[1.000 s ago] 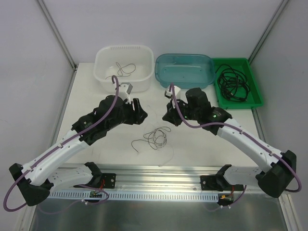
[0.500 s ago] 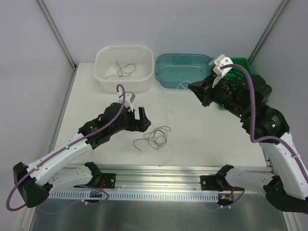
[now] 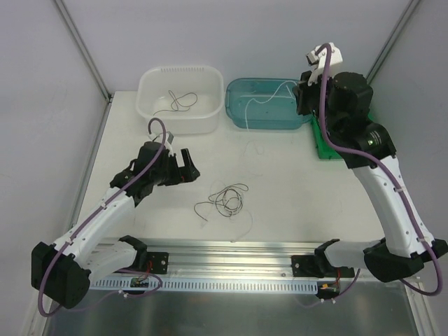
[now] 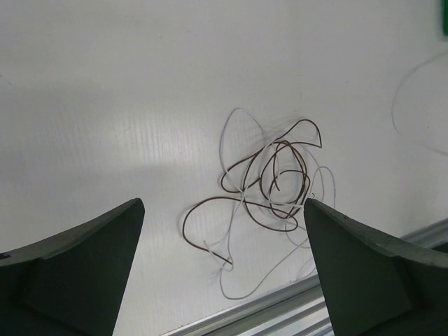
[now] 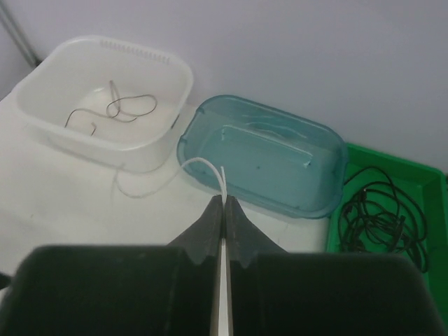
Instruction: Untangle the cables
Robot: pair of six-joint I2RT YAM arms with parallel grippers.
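Top and wrist views of two arms over a table (image 3: 301, 189). The left gripper (image 3: 187, 166) hangs low with its jaws spread wide and nothing between them; in its wrist view only the two dark finger (image 4: 77, 266) tips show, cut off at the lower edge. The tangle (image 4: 269, 182) lies on the table just ahead of and between those fingers: a brown wire looped through a thin white one, whose crossings are too fine to sort out. From above, the tangle (image 3: 225, 201) sits to the right of this gripper, apart from it. The right gripper (image 3: 302, 96) is raised high, with its jaws pressed together on the white cable (image 5: 203, 160). The pinched stretch runs as a pale line down the seam between the fingers, and the rest arcs away ahead of the tips. From above this cable is faint; it drops past the teal bin (image 3: 269, 120) to the table, its far end hard to trace. Ahead of the right gripper (image 5: 224, 201) lies that teal bin. Ahead and to its left a white tub (image 5: 175, 126) holds a dark wire (image 5: 129, 105). To its right a green tray (image 5: 427, 183) holds a black cable (image 5: 374, 213). From above, the right arm hides most of the tray.
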